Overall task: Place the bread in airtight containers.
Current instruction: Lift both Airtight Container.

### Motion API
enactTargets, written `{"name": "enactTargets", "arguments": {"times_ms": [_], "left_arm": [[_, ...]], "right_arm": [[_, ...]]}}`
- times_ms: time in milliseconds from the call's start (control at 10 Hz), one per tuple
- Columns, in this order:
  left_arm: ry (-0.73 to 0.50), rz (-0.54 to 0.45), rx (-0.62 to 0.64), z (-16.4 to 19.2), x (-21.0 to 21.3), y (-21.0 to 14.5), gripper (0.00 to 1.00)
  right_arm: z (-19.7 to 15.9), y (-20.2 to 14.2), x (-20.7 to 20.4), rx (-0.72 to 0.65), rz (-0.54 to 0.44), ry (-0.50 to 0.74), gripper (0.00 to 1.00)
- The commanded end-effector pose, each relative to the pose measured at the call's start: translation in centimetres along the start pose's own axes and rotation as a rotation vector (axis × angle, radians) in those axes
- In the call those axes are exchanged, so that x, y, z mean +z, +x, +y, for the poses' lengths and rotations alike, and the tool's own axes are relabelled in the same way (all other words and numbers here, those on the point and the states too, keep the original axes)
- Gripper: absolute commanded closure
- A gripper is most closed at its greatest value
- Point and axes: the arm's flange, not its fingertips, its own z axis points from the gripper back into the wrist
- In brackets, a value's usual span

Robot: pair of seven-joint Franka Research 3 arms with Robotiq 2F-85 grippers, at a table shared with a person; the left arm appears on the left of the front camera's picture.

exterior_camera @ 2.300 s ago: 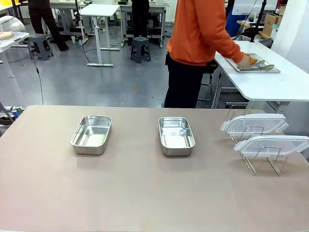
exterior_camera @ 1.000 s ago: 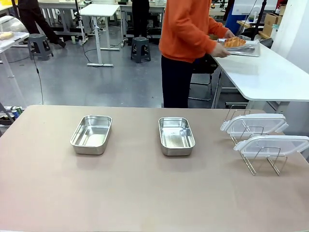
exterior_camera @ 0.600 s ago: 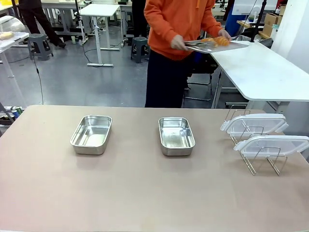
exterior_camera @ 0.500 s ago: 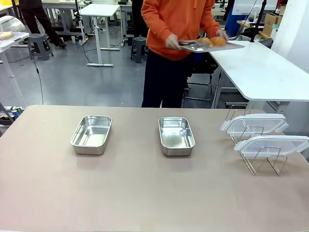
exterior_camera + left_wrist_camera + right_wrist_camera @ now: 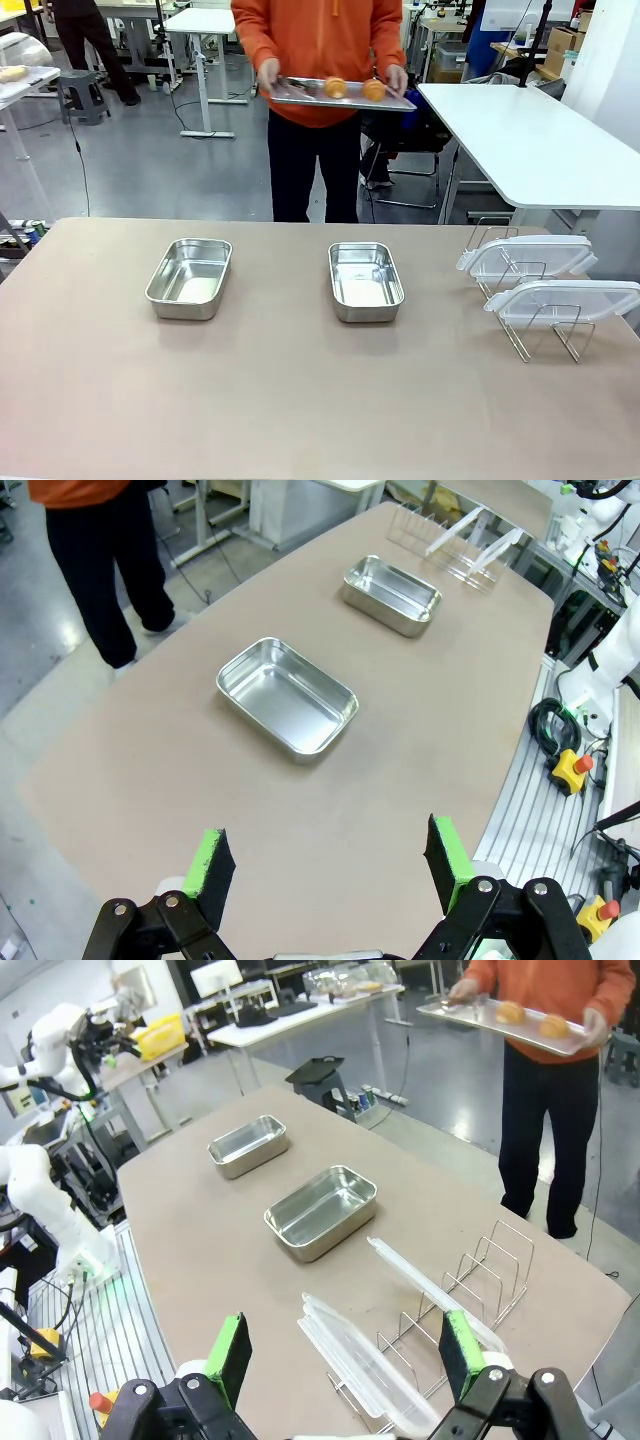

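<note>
**Inspector A:** State of the grippers?

**Inspector B:** The left gripper [image 5: 328,856] has its jaws spread wide with nothing between the green pads, and it hangs above the table [image 5: 300,400]. The right gripper [image 5: 346,1355] is equally wide and empty, above the rack end.

**Inspector A:** Location of the bread?

**Inspector B:** The croissants [image 5: 336,88] lie side by side on a flat metal tray [image 5: 400,104]. A person [image 5: 320,40] at the far side of the table holds the tray by both ends, well apart from the containers.

**Inspector A:** And the containers?

**Inspector B:** One steel pan [image 5: 183,308] sits toward the robot's left and a second pan [image 5: 366,312] near the middle. Both are empty and uncovered. The clear lids [image 5: 525,255] rest on a wire rack [image 5: 545,345] at the right.
</note>
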Motion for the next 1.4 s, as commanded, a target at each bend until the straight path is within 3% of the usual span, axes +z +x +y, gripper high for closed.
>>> {"name": "enactTargets", "arguments": {"times_ms": [0, 1300], "left_arm": [[-0.008, -0.019, -0.018, 0.02, 0.07, 0.18, 0.0], [-0.008, -0.019, -0.018, 0.02, 0.07, 0.18, 0.0]], "right_arm": [[-0.25, 0.23, 0.01, 0.029, -0.019, 0.002, 0.0], [-0.25, 0.23, 0.01, 0.029, -0.019, 0.002, 0.0]]}}
